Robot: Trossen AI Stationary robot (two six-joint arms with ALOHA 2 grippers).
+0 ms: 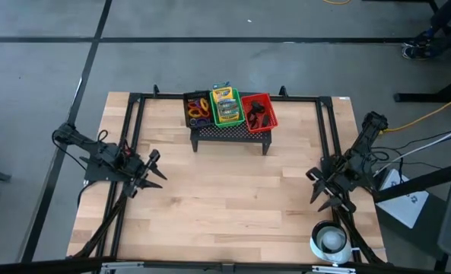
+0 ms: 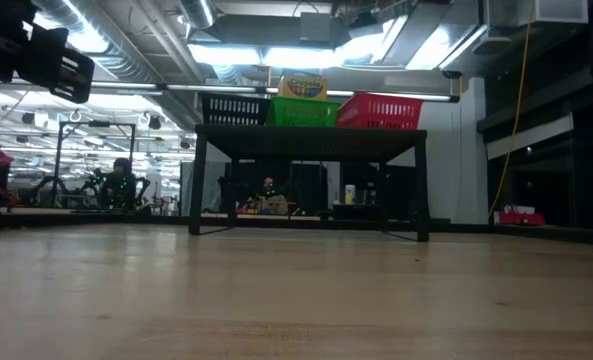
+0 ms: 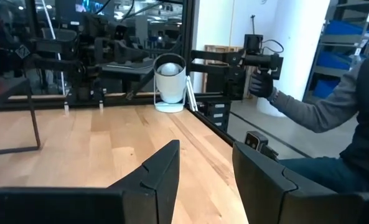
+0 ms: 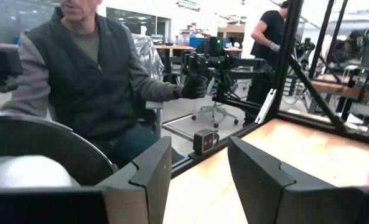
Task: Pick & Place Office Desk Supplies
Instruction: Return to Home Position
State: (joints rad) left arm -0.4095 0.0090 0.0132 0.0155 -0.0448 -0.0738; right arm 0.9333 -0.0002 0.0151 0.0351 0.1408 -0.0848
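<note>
At the near right corner of the wooden table (image 1: 233,209) a white roll (image 1: 332,240) stands in its round holder. A little farther in, the right gripper (image 1: 314,187) hangs over the right side of the table with its fingers spread apart and nothing between them; its wrist view shows a seated person (image 4: 91,74) just off the table's edge. Across from it, over the left side, the left gripper (image 1: 158,169) is likewise released and empty, pointing toward the middle. The wood between the two arms is bare. At the far middle of the table stands a black mesh stand (image 1: 233,135) with three small bins side by side on top. The black bin (image 1: 188,100) on the left holds the orange, purple and yellow rings (image 1: 199,111). The green bin (image 1: 229,122) in the middle holds the yellow-and-green crayon boxes (image 1: 225,103), one rising above the rim in the low view. The red bin (image 1: 267,99) on the right holds the small black clips (image 1: 257,116).
</note>
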